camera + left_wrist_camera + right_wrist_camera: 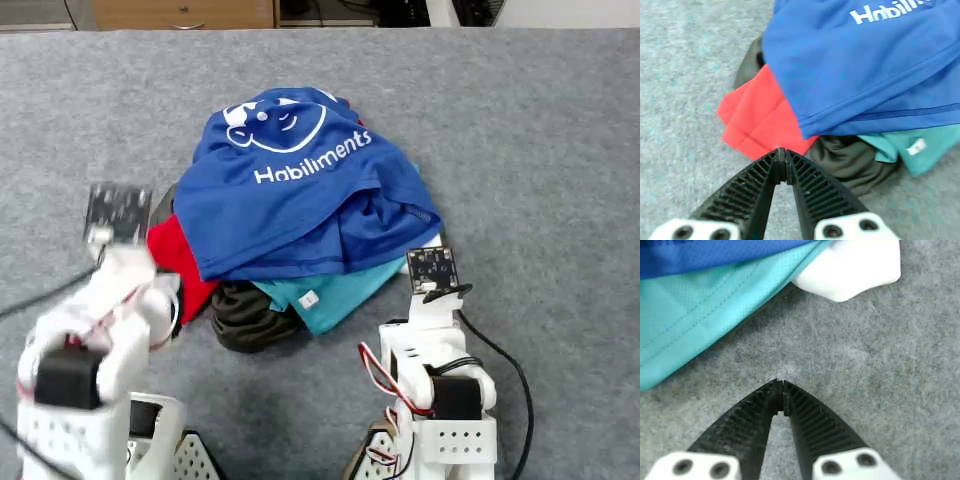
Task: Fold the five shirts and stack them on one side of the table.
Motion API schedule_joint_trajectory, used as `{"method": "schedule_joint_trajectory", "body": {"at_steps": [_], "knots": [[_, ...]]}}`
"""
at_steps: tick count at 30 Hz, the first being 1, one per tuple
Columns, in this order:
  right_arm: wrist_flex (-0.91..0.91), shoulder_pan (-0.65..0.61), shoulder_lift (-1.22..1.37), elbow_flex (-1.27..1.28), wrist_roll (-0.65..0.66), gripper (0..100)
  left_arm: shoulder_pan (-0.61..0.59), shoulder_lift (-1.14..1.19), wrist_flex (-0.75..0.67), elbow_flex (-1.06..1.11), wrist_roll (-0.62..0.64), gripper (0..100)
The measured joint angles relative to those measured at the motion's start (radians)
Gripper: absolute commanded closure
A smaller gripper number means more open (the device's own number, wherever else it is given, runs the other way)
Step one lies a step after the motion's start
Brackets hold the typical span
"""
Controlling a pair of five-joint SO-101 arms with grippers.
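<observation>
Left pincer (781, 152) just beside red shirt (759, 116)

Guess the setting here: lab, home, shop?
Probably a robotics lab or office test bench, though that is a guess: a grey carpet-like table cover, a light wooden drawer cabinet past its far edge, and a blue printed shirt heaped with others as practice material.
</observation>
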Motion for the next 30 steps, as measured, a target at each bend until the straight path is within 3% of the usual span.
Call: {"method": "schedule_joint_trajectory", "body": {"at_steps": [7, 12, 14, 20, 30], "knots": [[0.000, 0.000, 0.000, 0.000, 0.000, 99.5, 0.133, 0.365, 0.043, -0.233, -0.118, 96], [0.000, 0.000, 0.000, 0.000, 0.000, 99.5, 0.192, 0.543, 0.100, -0.358, -0.186, 74], [0.000, 0.000, 0.000, 0.000, 0.000, 99.5, 0.196, 0.600, 0.107, -0.394, -0.192, 69], [0.000, 0.000, 0.000, 0.000, 0.000, 99.5, 0.201, 0.764, 0.103, -0.433, -0.203, 69], [0.000, 0.000, 0.000, 0.000, 0.000, 99.5, 0.216, 0.922, -0.063, -0.454, -0.233, 69]]}}
